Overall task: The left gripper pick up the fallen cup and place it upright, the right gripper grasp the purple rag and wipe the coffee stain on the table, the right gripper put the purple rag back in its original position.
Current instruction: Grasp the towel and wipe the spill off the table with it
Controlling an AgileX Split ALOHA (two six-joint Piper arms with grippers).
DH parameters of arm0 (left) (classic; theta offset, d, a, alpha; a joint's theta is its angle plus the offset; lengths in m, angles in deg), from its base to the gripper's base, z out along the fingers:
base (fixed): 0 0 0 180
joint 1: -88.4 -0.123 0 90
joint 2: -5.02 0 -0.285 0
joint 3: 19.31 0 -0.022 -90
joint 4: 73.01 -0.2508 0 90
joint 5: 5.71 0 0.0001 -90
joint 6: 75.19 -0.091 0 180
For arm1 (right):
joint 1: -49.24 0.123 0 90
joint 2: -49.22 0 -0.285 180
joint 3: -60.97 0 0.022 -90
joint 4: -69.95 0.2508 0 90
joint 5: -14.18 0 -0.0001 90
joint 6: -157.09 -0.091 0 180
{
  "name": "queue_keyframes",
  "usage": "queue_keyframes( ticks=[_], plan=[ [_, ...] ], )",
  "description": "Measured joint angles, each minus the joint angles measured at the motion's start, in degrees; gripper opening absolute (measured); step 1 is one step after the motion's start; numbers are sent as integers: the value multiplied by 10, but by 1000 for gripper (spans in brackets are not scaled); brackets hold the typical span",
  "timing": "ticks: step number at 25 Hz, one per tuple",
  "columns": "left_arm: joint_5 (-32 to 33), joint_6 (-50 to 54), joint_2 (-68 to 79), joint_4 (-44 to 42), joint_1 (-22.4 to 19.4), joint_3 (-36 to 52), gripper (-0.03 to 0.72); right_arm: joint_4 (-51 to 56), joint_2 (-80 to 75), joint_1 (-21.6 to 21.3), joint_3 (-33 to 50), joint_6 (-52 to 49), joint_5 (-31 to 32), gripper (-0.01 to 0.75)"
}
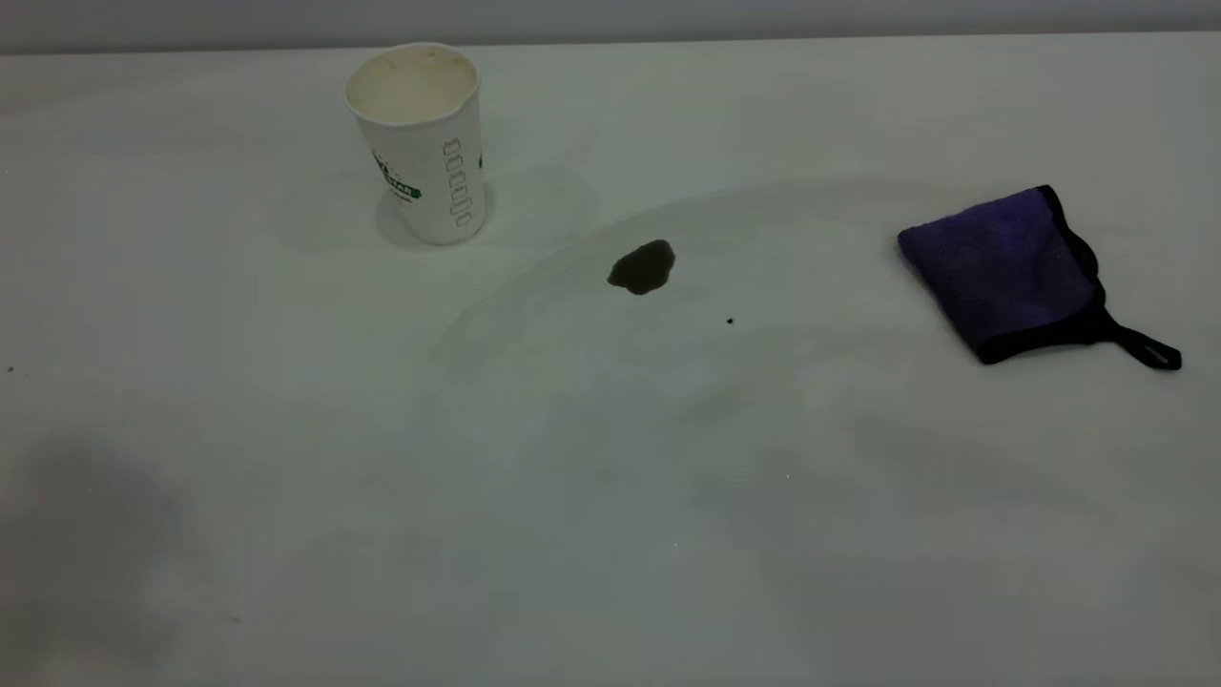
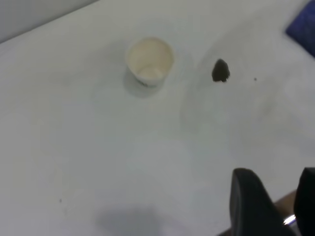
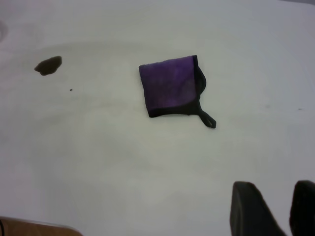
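The white paper cup (image 1: 424, 143) stands upright at the far left of the table (image 1: 610, 496), mouth up, cream inside; it also shows in the left wrist view (image 2: 149, 61). The dark brown coffee stain (image 1: 642, 266) lies to its right, in both wrist views too (image 2: 220, 71) (image 3: 48, 65). The purple rag (image 1: 1002, 272) lies folded at the far right, black loop trailing (image 3: 170, 86). My left gripper (image 2: 275, 177) is open and empty, well back from the cup. My right gripper (image 3: 274, 189) is open and empty, back from the rag. Neither gripper shows in the exterior view.
A tiny black speck (image 1: 730, 321) lies right of the stain. Faint curved smears mark the tabletop around the stain. A corner of the rag (image 2: 302, 27) shows in the left wrist view. The table's far edge meets a grey wall behind the cup.
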Motion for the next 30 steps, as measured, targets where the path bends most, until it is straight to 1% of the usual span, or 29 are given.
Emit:
queue_keyframes(
  ticks=[4,8,12,15,17,21,26,30],
  plan=[
    [0,28,-103,1,0,98,243,0,0,0,0,0,0,238],
    [0,64,-205,1,0,227,240,0,0,0,0,0,0,238],
    [-6,72,-295,-9,-4,346,240,0,0,0,0,0,0,238],
    [-37,74,-367,-35,-30,413,240,0,0,0,0,0,0,238],
    [-55,81,-409,-52,-57,450,240,0,0,0,0,0,0,238],
    [-65,126,-482,-84,-93,478,240,0,0,0,0,0,0,238],
    [-53,170,-550,-123,-99,479,240,0,0,0,0,0,0,238],
    [-32,179,-587,-136,-99,489,240,0,0,0,0,0,0,238]
  ],
)
